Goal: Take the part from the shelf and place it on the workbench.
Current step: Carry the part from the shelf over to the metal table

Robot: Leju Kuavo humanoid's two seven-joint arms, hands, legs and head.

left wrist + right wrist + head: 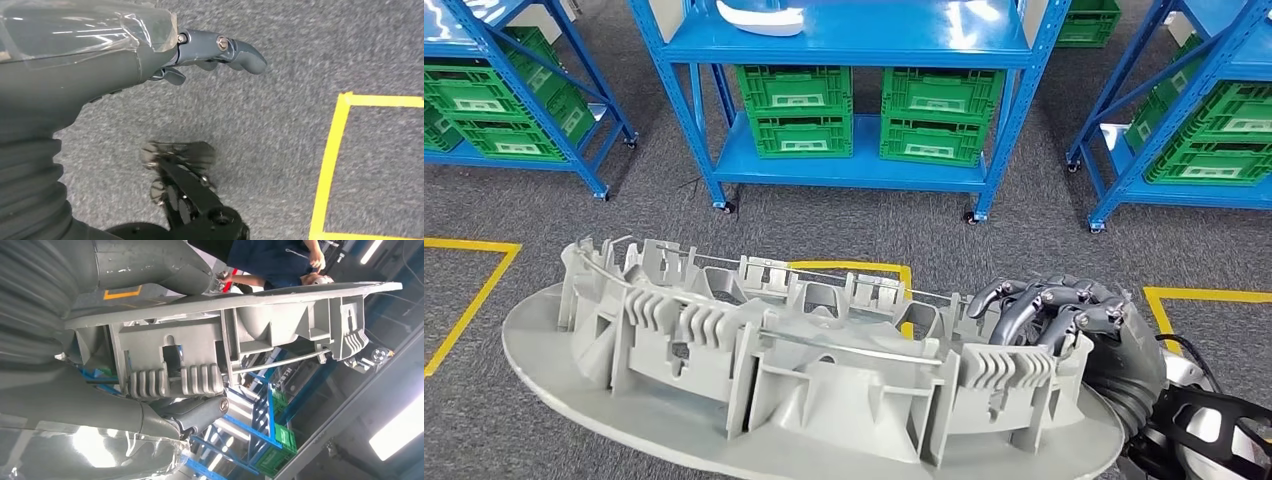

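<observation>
The part (pixel 774 350) is a long grey plastic moulding with ribs, clips and a thin metal rod, lying across the lower half of the head view above the carpet. My right hand (pixel 1064 320) grips its right end, dark fingers curled over the ribbed edge. In the right wrist view the part (pixel 200 350) sits between my thumb and a finger (pixel 200 412) pressed against its ribs. My left hand (pixel 150 55) hangs over the grey carpet with fingers apart, holding nothing.
A blue shelf (pixel 854 45) stands ahead with a white part (pixel 759 18) on its upper level and green crates (pixel 799 105) below. More blue racks flank it. Yellow tape (pixel 474 290) marks the carpet. A person (pixel 270 260) stands beyond the part.
</observation>
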